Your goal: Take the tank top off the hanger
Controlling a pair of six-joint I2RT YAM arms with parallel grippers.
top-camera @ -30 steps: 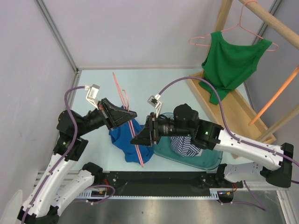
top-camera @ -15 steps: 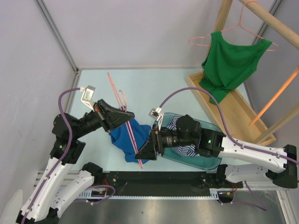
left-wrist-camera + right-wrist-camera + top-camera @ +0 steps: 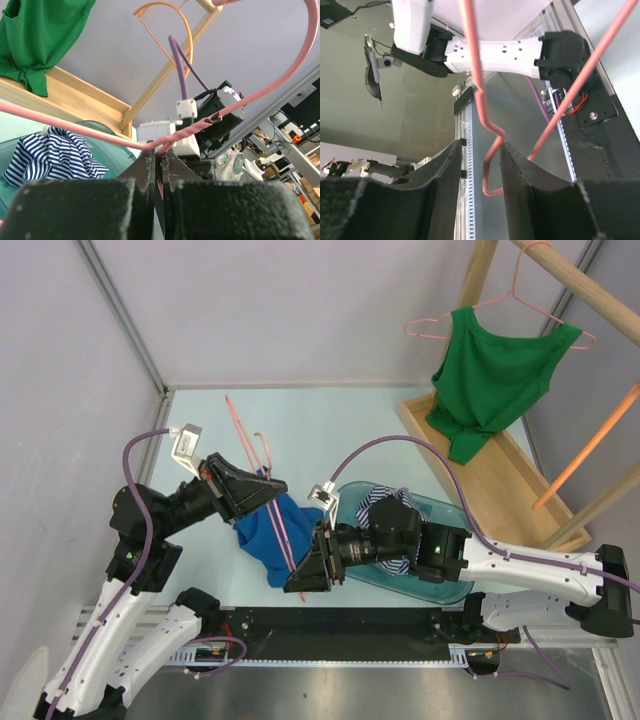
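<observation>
A blue tank top lies on the table beneath a held pink wire hanger. My left gripper is shut on the hanger; in the left wrist view its jaws pinch the pink wire. My right gripper is at the hanger's near, lower end. In the right wrist view the gripper is open, with the hanger's bent end between the fingers, close to the right one. The tank top does not show in either wrist view.
A teal bin with a striped garment sits under my right arm. A wooden rack at the right carries a green tank top on another pink hanger. An orange hanger shows in the left wrist view.
My right gripper has slid down along the hanger toward the near edge, to its lower end. My left gripper has shifted slightly left with the hanger. The blue tank top stays on the table.
</observation>
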